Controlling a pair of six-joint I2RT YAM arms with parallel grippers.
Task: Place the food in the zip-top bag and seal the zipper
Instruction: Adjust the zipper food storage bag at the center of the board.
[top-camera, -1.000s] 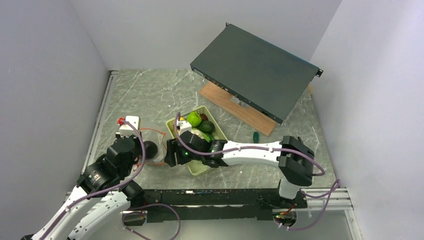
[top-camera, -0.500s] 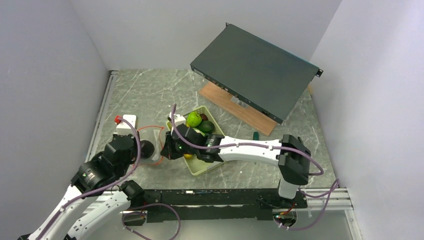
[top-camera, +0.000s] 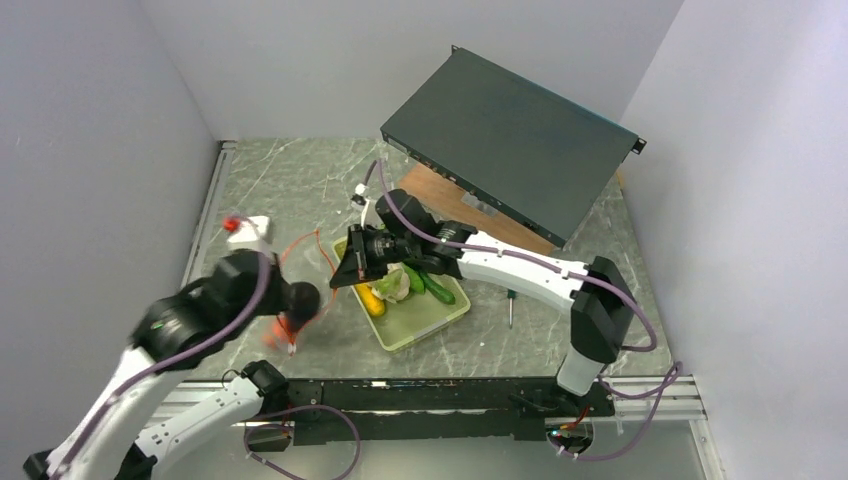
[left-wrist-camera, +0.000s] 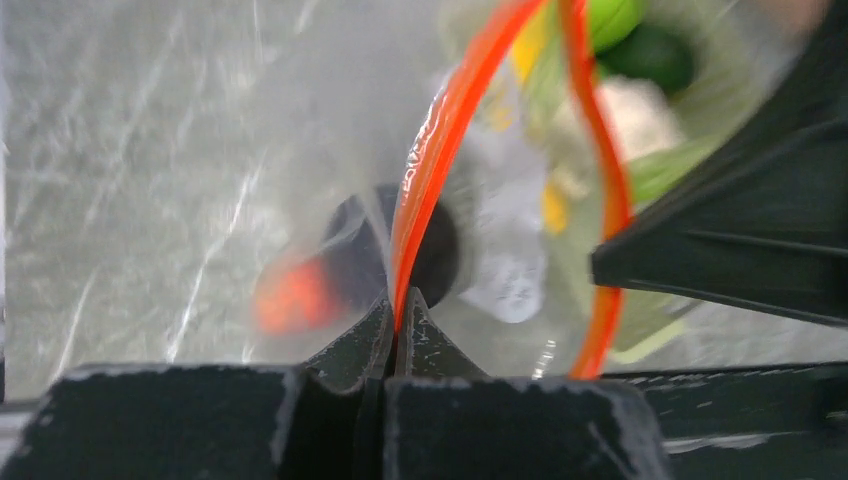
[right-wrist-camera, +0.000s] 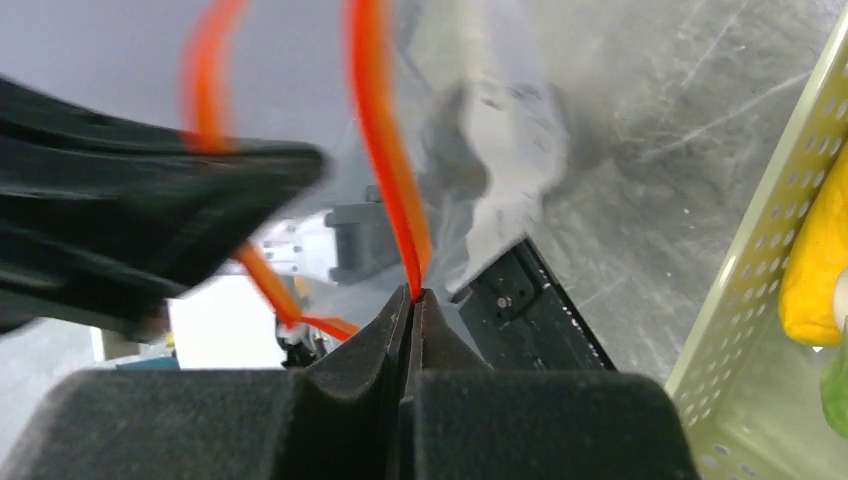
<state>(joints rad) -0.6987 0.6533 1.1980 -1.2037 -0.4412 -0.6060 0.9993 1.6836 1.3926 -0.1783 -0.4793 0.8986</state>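
Note:
The clear zip-top bag (left-wrist-camera: 290, 130) hangs lifted between both grippers, its mouth pulled open. Its red-orange zipper (left-wrist-camera: 432, 160) runs up from my left gripper (left-wrist-camera: 400, 298), which is shut on one side of the rim. My right gripper (right-wrist-camera: 414, 296) is shut on the opposite side of the zipper (right-wrist-camera: 385, 150). Seen from above, the left gripper (top-camera: 312, 298) and right gripper (top-camera: 340, 274) stand close together, left of the basket. A blurred orange shape (left-wrist-camera: 298, 296) and a dark round one (left-wrist-camera: 440, 252) show through the plastic. Yellow corn (top-camera: 368, 298), white cauliflower (top-camera: 392, 285) and a green cucumber (top-camera: 436, 287) lie in the basket.
The pale green basket (top-camera: 425, 322) sits at the centre near the front. A black rack unit (top-camera: 510, 140) leans on a wooden board (top-camera: 480, 215) at the back right. A white box with a red plug (top-camera: 250, 228) is at the left. A small tool (top-camera: 509, 305) lies right of the basket.
My right gripper has closed on the bag's rim and moved up and back. The left arm has shifted with its side of the rim, so the bag has left the table and its mouth gapes.

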